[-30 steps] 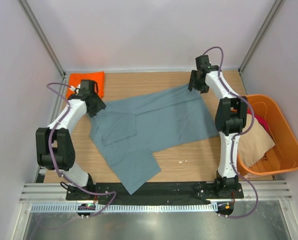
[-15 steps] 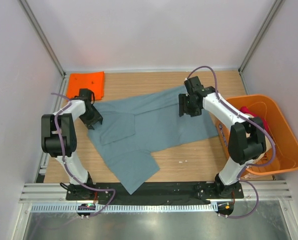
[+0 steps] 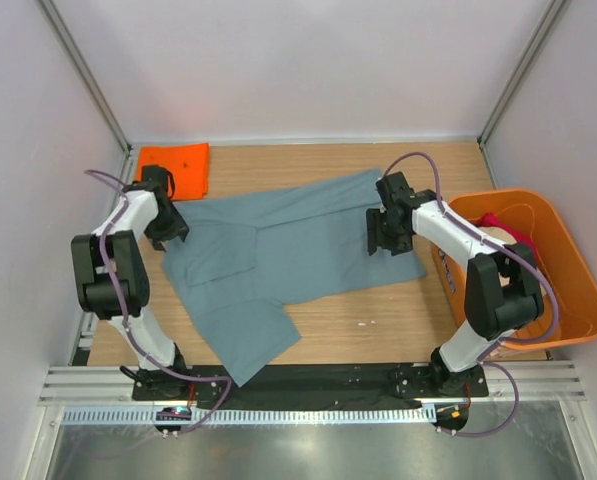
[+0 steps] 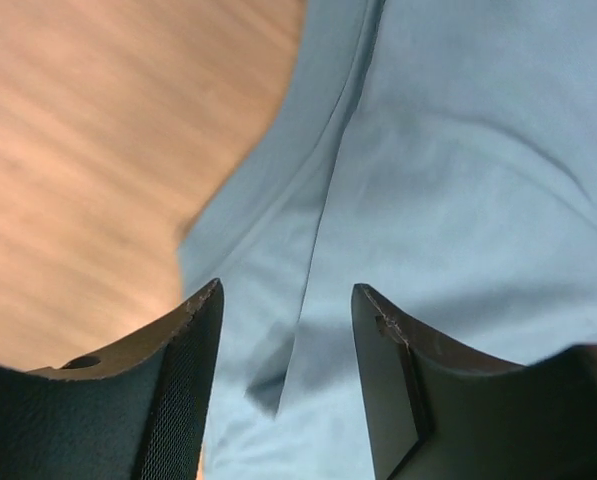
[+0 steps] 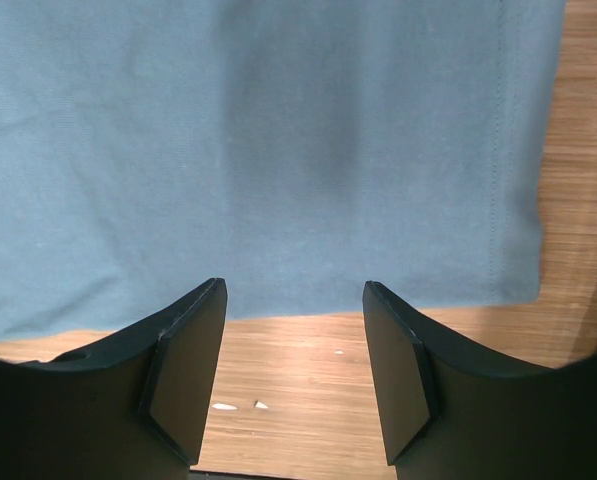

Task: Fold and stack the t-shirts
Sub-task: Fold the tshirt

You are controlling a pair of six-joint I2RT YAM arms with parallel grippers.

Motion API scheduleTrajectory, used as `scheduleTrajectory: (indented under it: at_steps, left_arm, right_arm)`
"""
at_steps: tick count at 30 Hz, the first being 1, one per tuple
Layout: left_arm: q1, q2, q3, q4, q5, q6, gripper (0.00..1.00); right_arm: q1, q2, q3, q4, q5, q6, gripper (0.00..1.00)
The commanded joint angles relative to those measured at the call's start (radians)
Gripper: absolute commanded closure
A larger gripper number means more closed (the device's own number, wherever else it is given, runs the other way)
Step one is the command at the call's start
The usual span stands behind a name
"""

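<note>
A large grey-blue t-shirt (image 3: 298,250) lies spread across the wooden table, one sleeve reaching toward the front edge. A folded orange t-shirt (image 3: 175,167) rests at the back left corner. My left gripper (image 3: 168,230) stands open at the grey-blue shirt's left edge. In the left wrist view the left gripper (image 4: 286,310) hovers over a seam of the shirt (image 4: 458,150), with nothing between its fingers. My right gripper (image 3: 383,235) is open over the shirt's right side. In the right wrist view the right gripper's fingertips sit just inside the hem (image 5: 278,130), above the shirt.
An orange plastic tub (image 3: 578,260) stands at the right edge of the table, holding beige cloth (image 3: 486,236) and red cloth (image 3: 502,222). Bare table (image 3: 378,320) shows in front of the shirt. Side walls close in on the left and right.
The right gripper came from the back corner forward over the shirt's right side. The left gripper moved forward and left, and the grey-blue shirt shifted left with it.
</note>
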Motion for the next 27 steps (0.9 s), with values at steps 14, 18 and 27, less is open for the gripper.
scheduleTrajectory:
  at_steps: [14, 18, 27]
  left_arm:
    - [-0.504, -0.777, -0.573, -0.395, -0.086, -0.617, 0.51]
    - [-0.625, -0.792, -0.642, -0.39, -0.077, -0.714, 0.51]
    - [-0.638, -0.775, -0.726, -0.255, -0.123, -0.737, 0.54]
  right_arm:
    - [-0.027, -0.033, -0.052, 0.029, 0.015, 0.064, 0.37]
    - [-0.035, -0.038, -0.069, 0.035, 0.003, 0.086, 0.38]
    - [-0.064, -0.073, -0.091, 0.033, -0.014, 0.081, 0.38]
